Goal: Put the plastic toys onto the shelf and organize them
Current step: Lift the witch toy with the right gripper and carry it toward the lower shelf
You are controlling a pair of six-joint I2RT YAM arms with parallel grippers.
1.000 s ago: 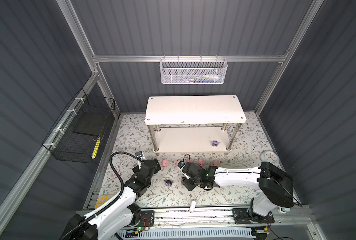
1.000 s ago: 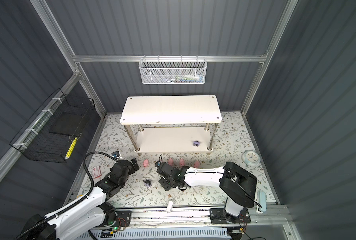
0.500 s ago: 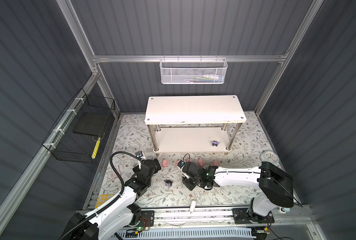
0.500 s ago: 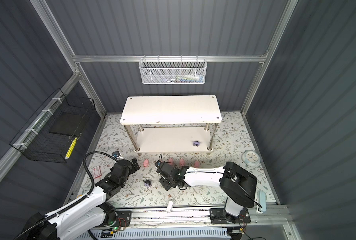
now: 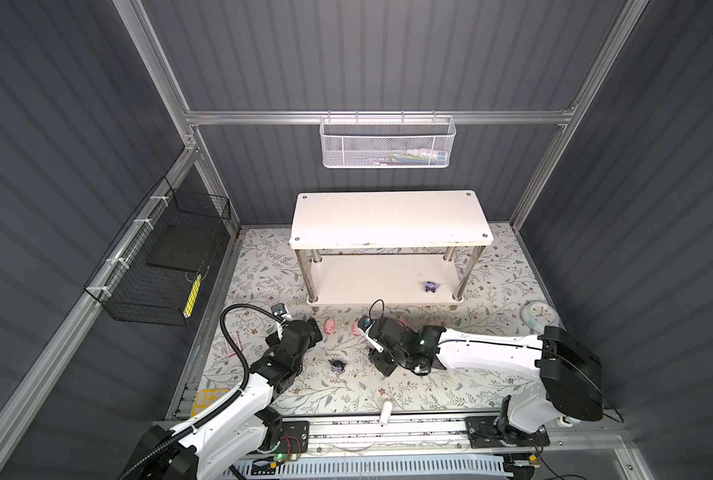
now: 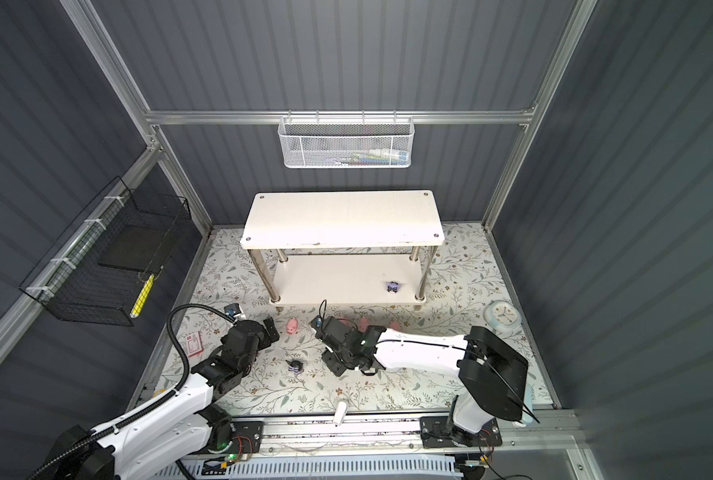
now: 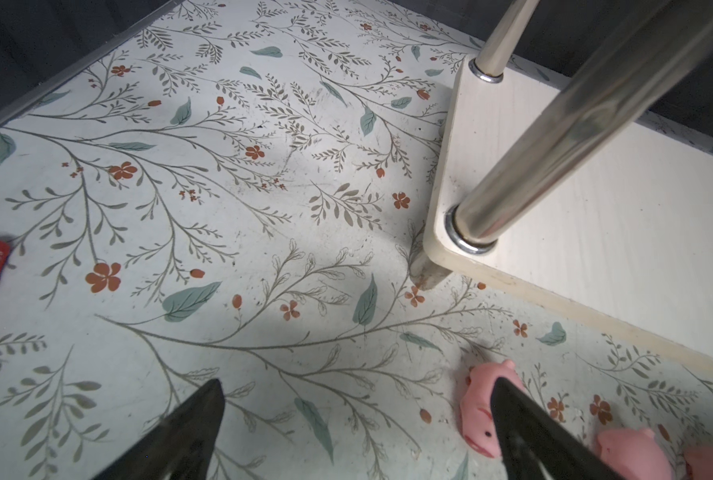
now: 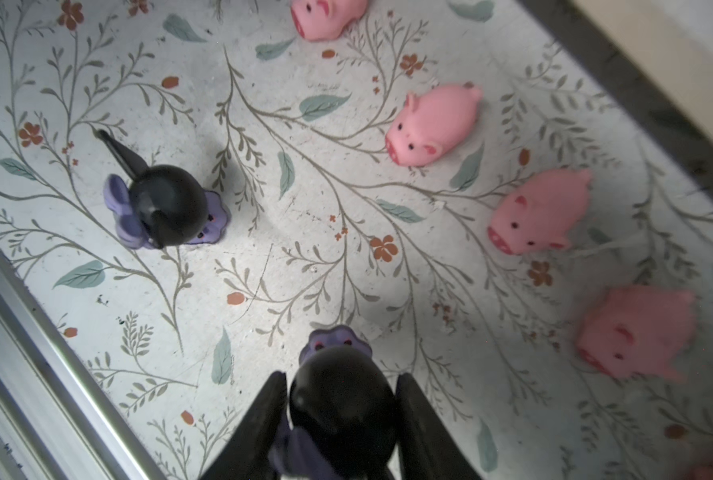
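In the right wrist view my right gripper (image 8: 341,378) is shut on a purple figurine with a black head (image 8: 338,407), low over the floral mat. A second purple figurine (image 8: 163,208) stands free on the mat (image 5: 338,367). A third stands on the shelf's lower board (image 5: 430,286). Several pink pigs (image 8: 434,124) lie in a row in front of the white two-tier shelf (image 5: 388,220). In both top views the right gripper (image 5: 382,363) hides its figurine. My left gripper (image 7: 357,386) is open over bare mat, and one finger partly covers a pig (image 7: 477,409).
A white cylinder (image 5: 386,412) lies at the mat's front edge. A pale-blue clock-like dish (image 5: 540,322) sits far right, and a red-and-white card (image 6: 195,345) far left. A black wire basket (image 5: 159,270) and a white mesh basket (image 5: 386,143) hang on the walls.
The right gripper's jaws have drawn in around the purple figurine. The right arm has risen slightly; the left arm has not visibly shifted, and the left gripper stays open.
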